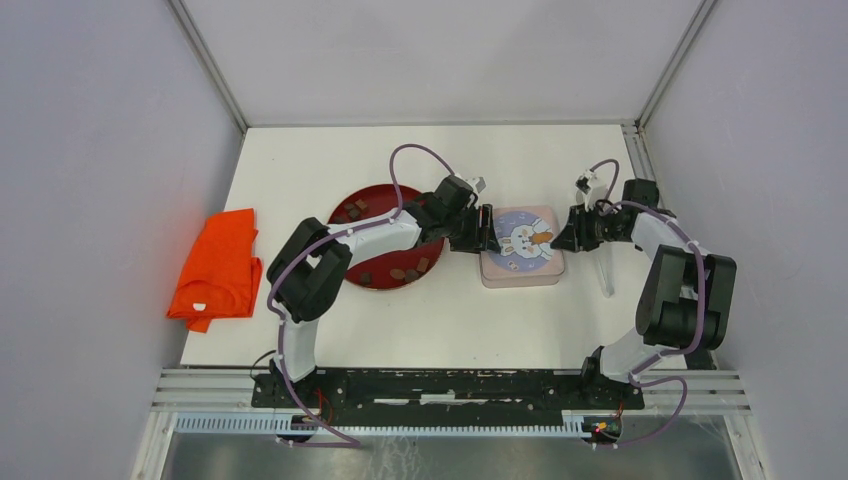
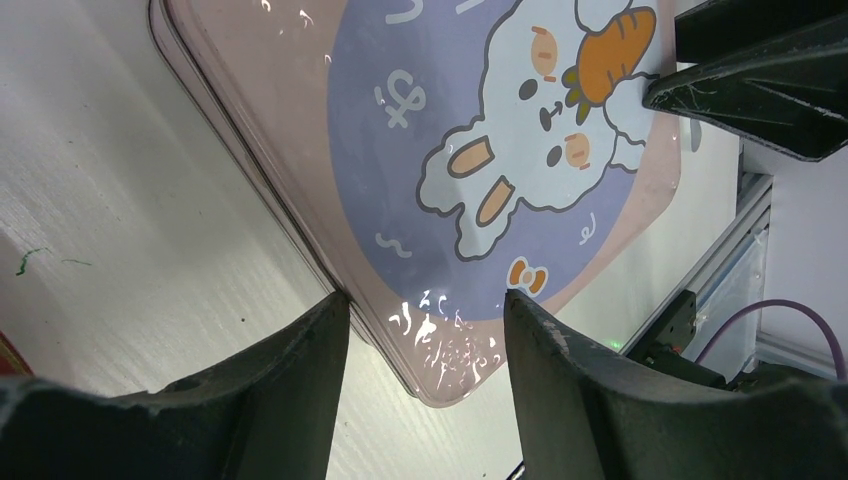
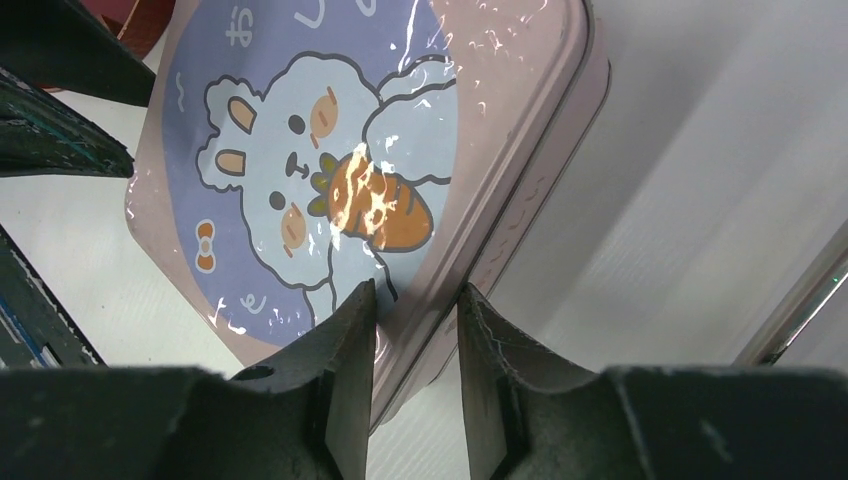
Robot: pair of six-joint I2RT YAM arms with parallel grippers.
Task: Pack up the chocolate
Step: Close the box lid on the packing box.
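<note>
The box (image 1: 522,245) sits closed, its bunny lid on, mid-surface and nearer the right edge. All the chocolate (image 1: 410,270) in view lies on the red plate (image 1: 380,262), just beside the box toward the left edge and under the left arm, so that arm is nearer. The pieces are too small to show a long axis.

The left jaws stand apart, straddling one lid corner without visibly touching it. The right jaws are narrowed around the opposite rim, one finger (image 3: 345,340) over the lid (image 3: 300,170); whether they pinch it cannot be told.

Only the top view shows the chocolate, and an orange cloth (image 1: 215,265) at the left edge. The wrist views show each jaw's spacing at the rim.
</note>
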